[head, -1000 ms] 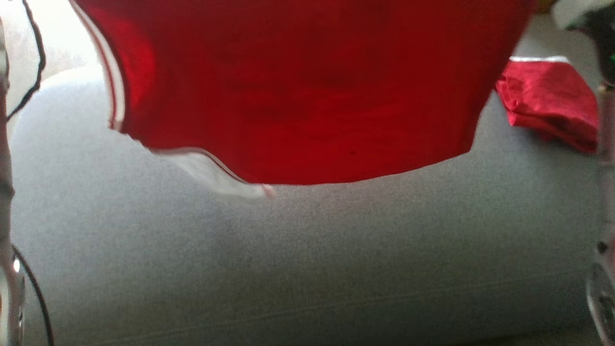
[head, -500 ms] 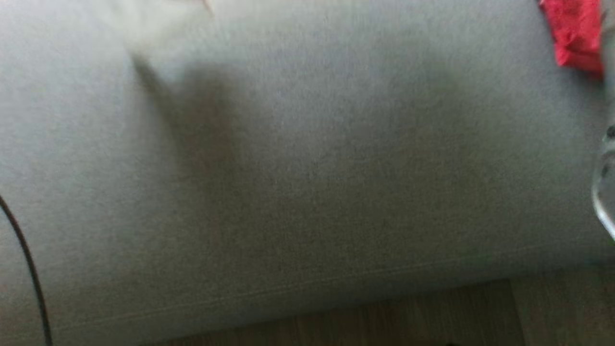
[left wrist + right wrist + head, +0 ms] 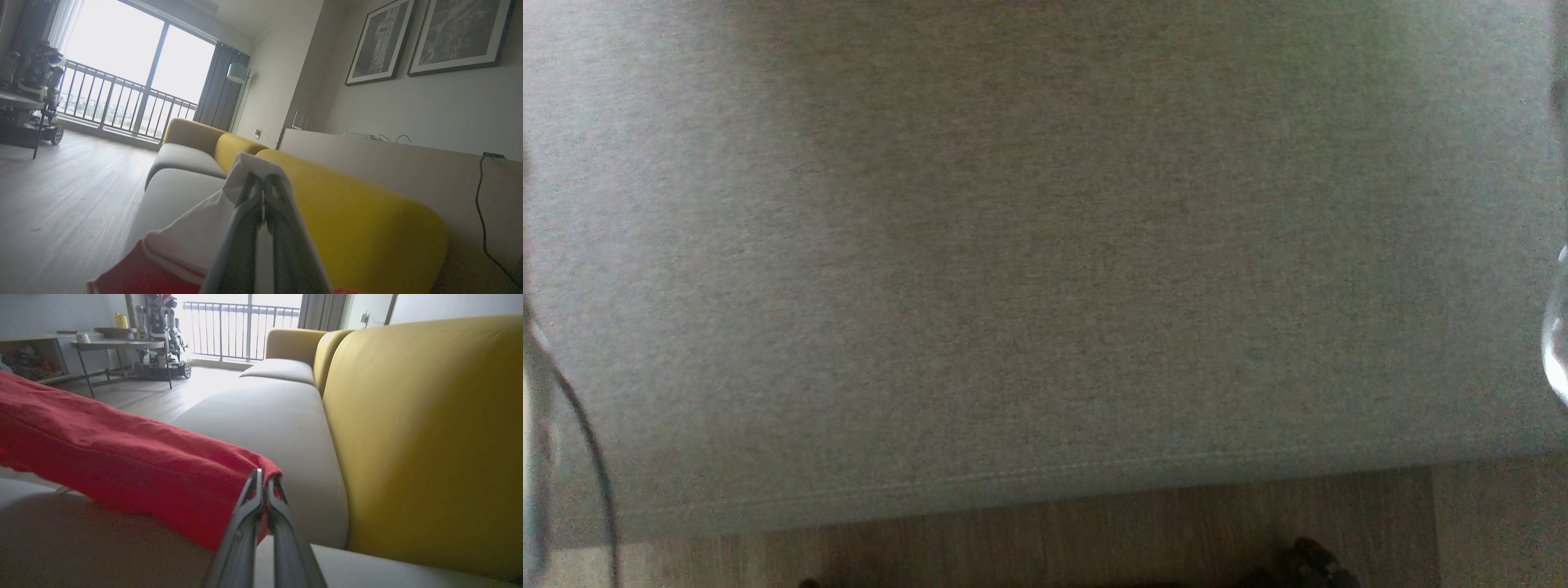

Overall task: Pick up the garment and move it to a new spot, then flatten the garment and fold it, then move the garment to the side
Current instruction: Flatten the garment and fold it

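A red garment [image 3: 122,465] with a white band along one edge was held up off a sofa, pinched at two places by a robot's grippers. The right gripper [image 3: 263,477] had its two long dark fingers pressed together on a folded red edge. From there the cloth stretched away in a thick, sagging roll above the sofa's grey seat cushion [image 3: 1045,245]. The left gripper [image 3: 263,179] had its fingers closed tight on the white band, which draped over the fingertips like a small tent, with red cloth and a thin white stripe hanging just below.

Both sets of fingers pointed roughly level along the length of the sofa, toward its far end by the window. The sofa's yellow backrest [image 3: 429,437] rose close beside both grippers. The left wrist was rolled, so the room looked tilted from there.

From the robot's head, the grey seat lay broad and bare below, its front seam meeting a wooden floor [image 3: 1094,523]. A dark cable [image 3: 592,457] curved down past the seat's left edge.

Farther off stood a bright window with a balcony railing [image 3: 122,106], a floor lamp [image 3: 237,73], two framed pictures [image 3: 378,43] on the wall behind the sofa, and a low table [image 3: 118,345].
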Robot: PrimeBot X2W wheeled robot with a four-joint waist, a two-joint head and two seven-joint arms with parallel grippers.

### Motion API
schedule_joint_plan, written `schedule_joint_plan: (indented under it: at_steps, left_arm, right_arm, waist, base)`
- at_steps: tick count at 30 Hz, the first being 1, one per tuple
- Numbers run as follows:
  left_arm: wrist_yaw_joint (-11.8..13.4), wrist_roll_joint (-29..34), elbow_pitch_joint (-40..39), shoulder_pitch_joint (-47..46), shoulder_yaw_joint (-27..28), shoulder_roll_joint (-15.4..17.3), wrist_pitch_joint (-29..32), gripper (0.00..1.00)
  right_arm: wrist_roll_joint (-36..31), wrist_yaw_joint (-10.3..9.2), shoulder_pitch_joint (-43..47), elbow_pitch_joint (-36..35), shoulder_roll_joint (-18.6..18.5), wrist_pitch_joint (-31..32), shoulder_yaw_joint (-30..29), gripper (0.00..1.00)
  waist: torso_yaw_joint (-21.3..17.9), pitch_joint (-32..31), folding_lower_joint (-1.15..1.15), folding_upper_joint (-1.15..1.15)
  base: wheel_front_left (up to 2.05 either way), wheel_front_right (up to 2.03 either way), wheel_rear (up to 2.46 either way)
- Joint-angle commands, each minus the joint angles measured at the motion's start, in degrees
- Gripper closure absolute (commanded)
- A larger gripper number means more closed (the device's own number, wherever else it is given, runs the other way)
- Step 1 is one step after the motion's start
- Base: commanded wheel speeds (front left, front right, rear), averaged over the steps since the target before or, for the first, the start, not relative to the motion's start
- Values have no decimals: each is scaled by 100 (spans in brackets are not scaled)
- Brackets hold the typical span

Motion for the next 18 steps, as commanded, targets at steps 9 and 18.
schedule_joint_plan:
  at_steps: [9, 18]
  left_arm:
    - [-34, -1615, -1456, 3221, -427, 1127, -17, 100]
    - [248, -2373, -2536, 6546, -641, 1597, 58, 100]
  right_arm:
    - [717, -2, 1305, 519, -239, -34, 719, 100]
    - [1732, -2, 3079, 388, -425, 222, 1778, 100]
  waist:
    - [317, -980, -2, 0]
    - [197, -1927, -2, 0]
  base:
    - [0, 0, 0]
    - [0, 0, 0]
